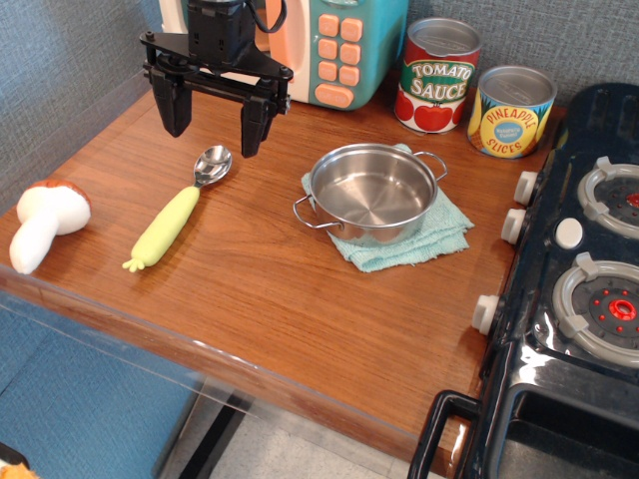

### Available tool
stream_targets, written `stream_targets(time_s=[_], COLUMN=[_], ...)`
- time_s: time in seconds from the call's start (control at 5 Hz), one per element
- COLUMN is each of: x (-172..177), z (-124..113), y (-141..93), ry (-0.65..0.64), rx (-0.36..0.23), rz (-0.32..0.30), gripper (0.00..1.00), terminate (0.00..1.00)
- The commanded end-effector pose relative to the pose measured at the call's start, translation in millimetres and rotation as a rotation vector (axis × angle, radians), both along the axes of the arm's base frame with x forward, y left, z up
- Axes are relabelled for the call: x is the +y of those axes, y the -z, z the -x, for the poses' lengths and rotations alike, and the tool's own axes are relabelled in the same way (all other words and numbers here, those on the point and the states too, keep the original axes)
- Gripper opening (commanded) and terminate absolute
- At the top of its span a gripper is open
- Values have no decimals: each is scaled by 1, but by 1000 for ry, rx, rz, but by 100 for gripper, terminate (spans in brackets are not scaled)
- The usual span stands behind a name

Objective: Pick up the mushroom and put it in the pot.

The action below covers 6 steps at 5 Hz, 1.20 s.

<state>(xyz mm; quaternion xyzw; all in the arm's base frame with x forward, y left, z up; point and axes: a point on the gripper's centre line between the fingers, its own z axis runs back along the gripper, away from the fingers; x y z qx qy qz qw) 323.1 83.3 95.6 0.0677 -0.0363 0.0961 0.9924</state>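
Note:
The mushroom [45,222] lies on its side at the far left edge of the wooden table, white stem toward the front, reddish-brown cap toward the back. The pot [371,191], shiny steel with two loop handles, stands empty on a teal cloth near the table's middle. My gripper [213,120] is black, open and empty, hanging above the back left of the table, over the spoon's bowl. It is to the right of and behind the mushroom, and left of the pot.
A spoon [177,218] with a yellow-green handle lies between mushroom and pot. A tomato sauce can [437,76] and a pineapple can [510,112] stand at the back right. A toy microwave [334,50] is behind the gripper. A black toy stove [584,269] fills the right.

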Motion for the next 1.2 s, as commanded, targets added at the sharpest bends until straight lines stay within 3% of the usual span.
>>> stream_targets(time_s=[0.0,0.6,1.0], x=[0,64,111], z=[0,51,95], y=[0,-11,11], ry=[0,-63,-89], rx=[0,-85,-51], rz=[0,-13,-75], gripper=[100,100,100], terminate=[0,0,0])
